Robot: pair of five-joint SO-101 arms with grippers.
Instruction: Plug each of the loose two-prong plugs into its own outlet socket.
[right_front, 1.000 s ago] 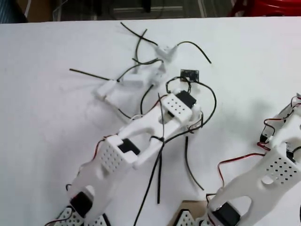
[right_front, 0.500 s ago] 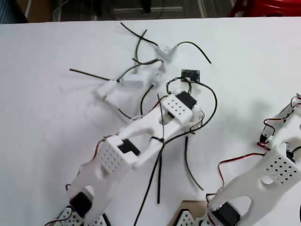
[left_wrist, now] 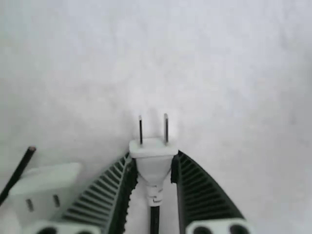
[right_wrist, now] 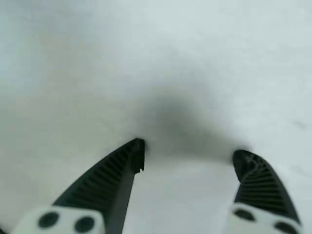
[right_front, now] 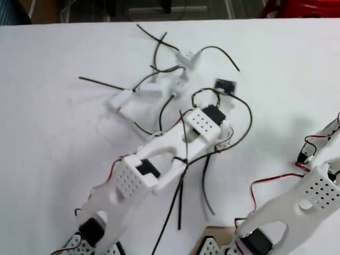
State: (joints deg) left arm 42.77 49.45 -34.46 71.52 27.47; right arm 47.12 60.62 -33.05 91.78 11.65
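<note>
My left gripper (left_wrist: pixel 152 165) is shut on a white two-prong plug (left_wrist: pixel 152 147), whose prongs point away from it over the bare table. Its black cable runs back between the fingers. A white outlet socket (left_wrist: pixel 43 187) with two slots lies close beside one finger. In the high view the left gripper (right_front: pixel 223 127) is at mid-table, just on the near side of its own small black camera board (right_front: pixel 224 85). Other white sockets (right_front: pixel 121 100) (right_front: pixel 175 85) (right_front: pixel 186 57) lie beyond, amid black cables. My right gripper (right_wrist: pixel 190 155) is open over bare table with nothing between its fingers.
Loose black cables (right_front: pixel 204 183) curl around and under the left arm (right_front: pixel 154 164). The right arm (right_front: pixel 311 194) sits at the near right edge. The white table (right_front: pixel 48 133) has free room on the left and on the far right.
The left gripper with its plug has shifted slightly right and nearer. Its small black camera board has moved right with the cable loop. The right arm has drawn a little toward the right edge.
</note>
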